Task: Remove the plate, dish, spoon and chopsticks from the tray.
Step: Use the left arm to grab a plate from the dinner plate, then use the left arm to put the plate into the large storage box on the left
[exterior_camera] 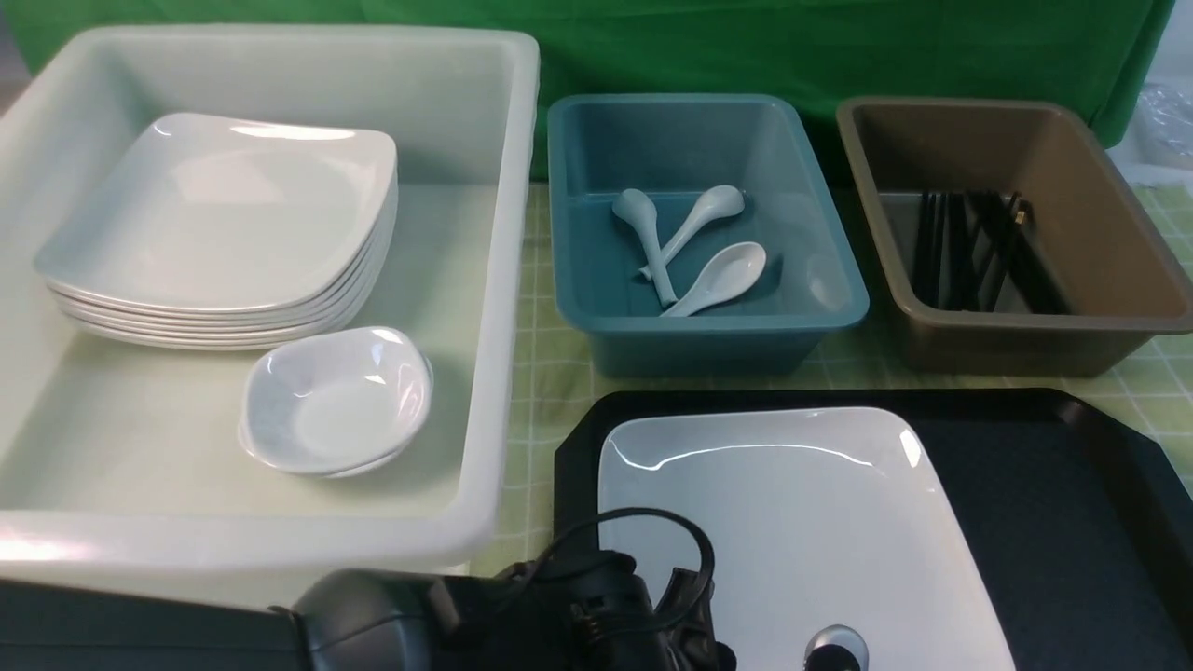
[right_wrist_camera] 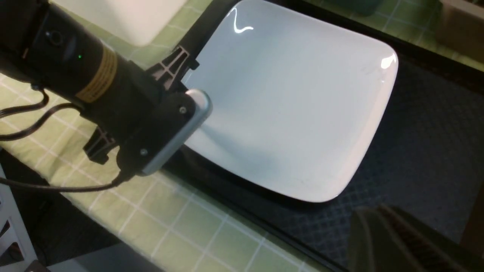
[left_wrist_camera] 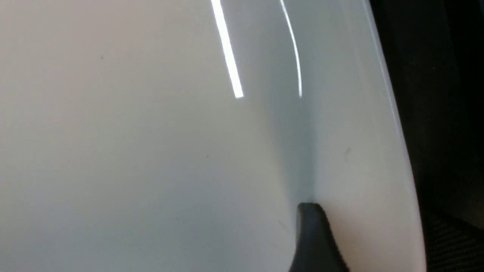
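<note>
the large glossy white rounded-square plate sits left on the black rectangular plastic tray: stiff, slick, likely breakable, best pinched at its raised rim. a finger of the left jaws is just inside that rim, clamped or not i cannot tell; the right jaws are together. the wall of the white tub beside it looks the only hurdle.

Bins: three – white bin, teal bin, brown bin. Tray: one, black. Large plates: one plate on tray, plus stack of about six in white bin. Small dishes: two, nested. Spoons: three in teal bin. Chopsticks: several black sticks in brown bin, exact count unclear.
</note>
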Motion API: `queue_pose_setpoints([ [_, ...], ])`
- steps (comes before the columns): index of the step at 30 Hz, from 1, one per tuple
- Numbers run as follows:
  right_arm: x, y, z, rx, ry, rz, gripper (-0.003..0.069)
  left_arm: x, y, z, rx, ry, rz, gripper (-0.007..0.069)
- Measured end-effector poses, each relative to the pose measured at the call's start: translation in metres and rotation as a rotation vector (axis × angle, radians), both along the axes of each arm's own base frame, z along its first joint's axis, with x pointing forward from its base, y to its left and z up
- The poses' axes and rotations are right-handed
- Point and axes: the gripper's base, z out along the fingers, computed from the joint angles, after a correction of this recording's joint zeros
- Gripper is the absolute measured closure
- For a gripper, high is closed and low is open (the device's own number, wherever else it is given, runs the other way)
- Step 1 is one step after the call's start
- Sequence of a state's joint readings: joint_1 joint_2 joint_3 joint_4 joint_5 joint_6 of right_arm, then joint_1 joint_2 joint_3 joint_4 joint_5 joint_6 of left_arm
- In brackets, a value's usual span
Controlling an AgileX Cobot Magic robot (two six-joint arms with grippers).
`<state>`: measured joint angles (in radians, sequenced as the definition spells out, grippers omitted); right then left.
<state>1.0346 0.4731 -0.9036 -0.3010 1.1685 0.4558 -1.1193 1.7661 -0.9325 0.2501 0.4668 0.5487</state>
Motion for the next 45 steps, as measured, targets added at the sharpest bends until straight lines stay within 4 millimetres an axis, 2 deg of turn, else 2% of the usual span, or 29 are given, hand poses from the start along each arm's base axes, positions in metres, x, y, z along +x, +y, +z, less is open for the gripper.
queue_pose_setpoints([
  [4, -0.001, 0.001, 0.000, 0.003, 0.006, 0.006, 0.0610, 0.001, -0.002, -0.001, -0.009, -0.019, -0.022, 0.0435],
  [8, -0.001, 0.001, 0.000, 0.006, 0.010, 0.010, 0.0605, 0.000, -0.004, 0.001, -0.022, -0.026, -0.031, 0.0445],
  [11, -0.001, 0.001, 0.000, 0.006, 0.011, 0.010, 0.0604, -0.008, -0.006, 0.012, -0.050, -0.018, -0.027, 0.0456],
  [16, -0.001, 0.001, 0.000, 0.006, 0.010, 0.010, 0.0603, -0.034, -0.005, 0.063, -0.203, -0.061, -0.080, 0.0567],
  [17, -0.001, 0.000, 0.000, 0.004, 0.004, 0.006, 0.0603, -0.042, -0.001, 0.083, -0.270, -0.075, -0.091, 0.0590],
  [20, 0.002, -0.003, 0.001, 0.001, -0.021, -0.036, 0.0603, -0.052, 0.011, 0.116, -0.388, -0.069, -0.070, 0.0596],
  [21, 0.002, -0.003, 0.001, 0.001, -0.023, -0.041, 0.0603, -0.054, 0.013, 0.119, -0.401, -0.067, -0.066, 0.0596],
  [22, 0.005, -0.006, 0.002, 0.002, -0.044, -0.082, 0.0603, -0.057, 0.022, 0.133, -0.440, -0.066, -0.055, 0.0596],
  [32, 0.011, -0.015, 0.013, 0.052, -0.105, -0.224, 0.0603, -0.066, 0.054, 0.183, -0.616, -0.126, -0.048, 0.0596],
  [35, 0.010, -0.019, 0.021, 0.087, -0.124, -0.244, 0.0603, -0.056, 0.062, 0.208, -0.691, -0.173, 0.027, 0.0595],
  [38, 0.010, -0.020, 0.026, 0.113, -0.137, -0.248, 0.0603, -0.029, 0.075, 0.233, -0.720, -0.285, 0.136, 0.0595],
  [39, 0.010, -0.020, 0.026, 0.115, -0.138, -0.247, 0.0603, -0.027, 0.077, 0.233, -0.715, -0.291, 0.143, 0.0595],
  [40, 0.011, -0.018, 0.029, 0.138, -0.157, -0.233, 0.0610, -0.012, 0.087, 0.242, -0.708, -0.343, 0.205, 0.0595],
  [42, 0.012, -0.013, 0.033, 0.177, -0.190, -0.197, 0.0636, 0.019, 0.110, 0.244, -0.641, -0.425, 0.348, 0.0595],
  [44, 0.012, -0.010, 0.034, 0.189, -0.202, -0.181, 0.0638, 0.030, 0.118, 0.242, -0.609, -0.444, 0.398, 0.0595],
  [45, 0.013, -0.007, 0.036, 0.195, -0.212, -0.164, 0.0639, 0.050, 0.134, 0.236, -0.549, -0.469, 0.492, 0.0595],
])
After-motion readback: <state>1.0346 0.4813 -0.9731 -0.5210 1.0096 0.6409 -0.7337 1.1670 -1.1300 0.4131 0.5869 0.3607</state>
